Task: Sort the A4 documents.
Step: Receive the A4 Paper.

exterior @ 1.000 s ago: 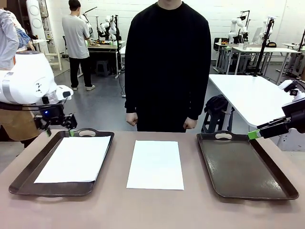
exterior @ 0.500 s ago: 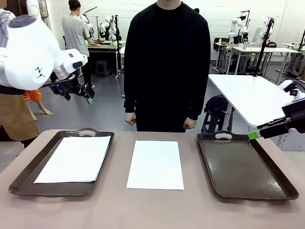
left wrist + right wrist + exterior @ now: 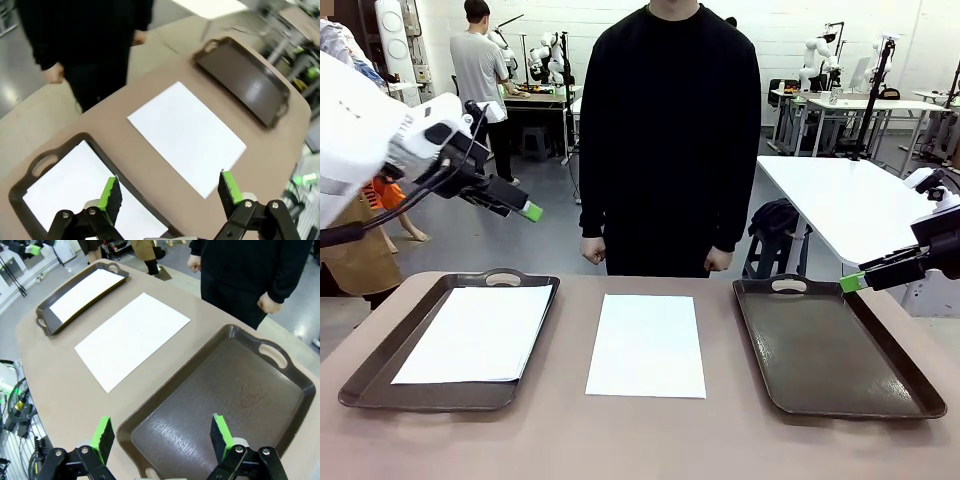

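We see the table [image 3: 640, 440] across the lower frame with a left tray [image 3: 360, 385] and right tray [image 3: 840, 350]. One flat, blank white A4 sheet [image 3: 475, 333] lies in the left tray, another sheet [image 3: 647, 345] at centre. The left gripper [image 3: 167, 192] and right gripper [image 3: 162, 437] gape wide, empty.

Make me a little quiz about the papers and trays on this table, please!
1. True or false: the thin plain white paper sheet in the middle lies straight on the brown table, between the two trays.
2. The left dark brown rectangular tray and the right dark brown rectangular tray sit on that table. Which has no paper in it? A) left B) right C) both
3. Fill in: the left end effector hangs above the table with its jaws ____.
Key: 1 true; 2 B; 3 open.
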`<state>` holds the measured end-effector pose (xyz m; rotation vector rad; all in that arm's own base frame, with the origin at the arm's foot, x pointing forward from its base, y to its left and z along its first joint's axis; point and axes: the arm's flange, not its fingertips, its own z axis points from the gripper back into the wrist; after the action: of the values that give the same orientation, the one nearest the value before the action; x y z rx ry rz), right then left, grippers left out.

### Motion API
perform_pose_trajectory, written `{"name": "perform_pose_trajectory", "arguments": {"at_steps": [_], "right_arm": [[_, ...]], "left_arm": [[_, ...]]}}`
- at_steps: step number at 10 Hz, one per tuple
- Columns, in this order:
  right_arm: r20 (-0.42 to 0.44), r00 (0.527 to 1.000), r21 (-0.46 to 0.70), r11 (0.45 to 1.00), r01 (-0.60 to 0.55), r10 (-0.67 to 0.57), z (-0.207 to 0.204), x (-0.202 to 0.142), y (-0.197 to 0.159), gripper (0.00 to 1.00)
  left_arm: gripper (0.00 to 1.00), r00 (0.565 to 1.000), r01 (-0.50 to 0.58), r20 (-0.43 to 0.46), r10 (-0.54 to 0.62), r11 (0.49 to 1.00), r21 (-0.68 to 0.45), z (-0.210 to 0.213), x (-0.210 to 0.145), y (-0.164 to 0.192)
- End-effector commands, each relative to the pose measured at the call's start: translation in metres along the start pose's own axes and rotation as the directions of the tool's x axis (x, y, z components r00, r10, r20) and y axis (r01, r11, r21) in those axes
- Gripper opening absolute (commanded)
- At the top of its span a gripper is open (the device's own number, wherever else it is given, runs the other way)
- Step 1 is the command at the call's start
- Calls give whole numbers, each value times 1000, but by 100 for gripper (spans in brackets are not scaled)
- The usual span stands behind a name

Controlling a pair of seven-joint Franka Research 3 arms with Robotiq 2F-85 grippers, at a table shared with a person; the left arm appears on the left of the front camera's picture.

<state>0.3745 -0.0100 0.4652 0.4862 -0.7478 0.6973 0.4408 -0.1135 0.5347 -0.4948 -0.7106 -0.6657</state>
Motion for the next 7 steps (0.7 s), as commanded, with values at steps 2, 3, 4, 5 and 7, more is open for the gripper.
{"name": "perform_pose_trajectory", "arguments": {"at_steps": [2,3,4,5,7], "right_arm": [[25,1000,16,1000,-8,7,-4,0,-4,100],[25,1000,16,1000,-8,7,-4,0,-4,100],[25,1000,16,1000,-8,7,-4,0,-4,100],[25,1000,16,1000,-8,7,-4,0,-4,100],[25,1000,16,1000,-8,7,-4,0,-4,100]], "left_arm": [[100,993,121,6,-121,993,-17,15,-22,10],[100,994,108,-1,-108,994,-9,9,-21,8],[100,996,92,1,-92,996,-16,4,-20,7],[100,997,83,3,-83,996,-18,3,-20,6],[100,998,55,0,-55,998,-9,4,-20,8]]}}
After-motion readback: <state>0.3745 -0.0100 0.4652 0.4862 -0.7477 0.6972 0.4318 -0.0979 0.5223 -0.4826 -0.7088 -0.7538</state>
